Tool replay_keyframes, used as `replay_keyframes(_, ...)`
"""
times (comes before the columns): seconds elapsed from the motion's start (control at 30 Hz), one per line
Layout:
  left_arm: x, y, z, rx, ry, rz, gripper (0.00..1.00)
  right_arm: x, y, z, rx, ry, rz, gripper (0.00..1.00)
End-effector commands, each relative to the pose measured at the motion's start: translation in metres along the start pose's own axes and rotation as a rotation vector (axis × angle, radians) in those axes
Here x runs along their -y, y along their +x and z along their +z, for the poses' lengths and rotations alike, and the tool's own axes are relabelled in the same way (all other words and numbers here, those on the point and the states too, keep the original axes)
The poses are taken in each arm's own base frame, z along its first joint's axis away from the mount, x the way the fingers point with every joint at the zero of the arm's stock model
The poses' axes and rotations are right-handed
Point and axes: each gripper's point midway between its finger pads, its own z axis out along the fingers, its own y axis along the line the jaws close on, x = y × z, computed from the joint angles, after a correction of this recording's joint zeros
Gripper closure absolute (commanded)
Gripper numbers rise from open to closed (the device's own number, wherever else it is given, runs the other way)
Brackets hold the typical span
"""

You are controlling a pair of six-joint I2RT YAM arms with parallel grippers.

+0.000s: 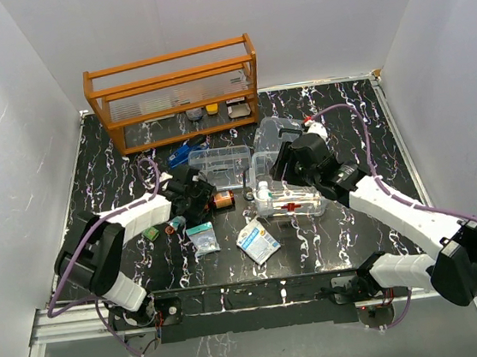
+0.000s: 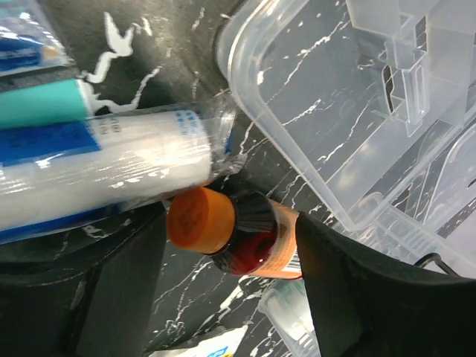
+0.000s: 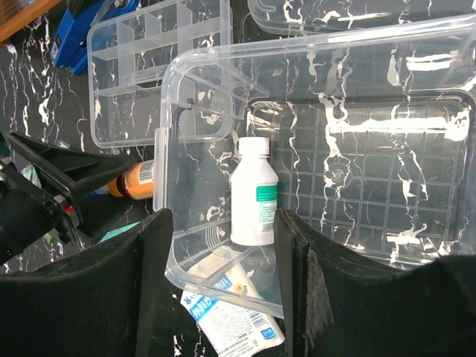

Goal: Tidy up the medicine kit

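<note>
Right wrist view: clear kit box (image 3: 372, 186) on the bench (image 1: 357, 234) before the rack (image 1: 173, 91), right claw (image 3: 223, 297) part open above it.
Thin, stiff, slick plastic, likely light and easily cracked; a rim wall looks the surest hold. A white bottle (image 3: 253, 192) lies inside; the tray (image 3: 149, 52) lies nearer the rack. Left claw (image 2: 230, 245) straddles an orange-capped vial (image 2: 238, 234); whether it grips, I cannot tell.

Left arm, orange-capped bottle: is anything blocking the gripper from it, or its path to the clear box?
Nothing blocks the grasp: the orange-capped bottle lies between the left gripper's fingers. A wrapped white roll lies close beside its cap. Toward the clear box, the right gripper hangs over the opening and would likely be in the way.
</note>
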Motion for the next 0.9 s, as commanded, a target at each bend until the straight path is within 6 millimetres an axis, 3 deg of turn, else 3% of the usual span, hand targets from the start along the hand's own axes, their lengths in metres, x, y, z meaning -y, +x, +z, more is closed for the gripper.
replay_keyframes(0.0,0.017,0.001,-0.001,-0.015,0.012,0.02,0.34,-0.003,-0.019,-0.006,0.083,-0.011,0.011,0.46)
replay_keyframes(0.3,0.003,-0.001,0.0,-0.002,-0.035,0.115,0.58,-0.001,-0.02,-0.01,0.092,-0.007,0.009,0.46)
replay_keyframes(0.43,0.01,-0.002,-0.003,-0.004,0.003,0.181,0.63,-0.004,-0.019,-0.01,0.084,-0.02,0.0,0.46)
replay_keyframes(0.67,0.025,0.003,-0.008,-0.048,0.065,0.364,0.63,-0.013,-0.015,-0.009,0.057,-0.071,-0.018,0.46)
replay_keyframes(0.87,0.033,0.01,-0.004,-0.089,0.08,0.418,0.45,-0.014,-0.012,-0.008,0.044,-0.079,-0.019,0.46)
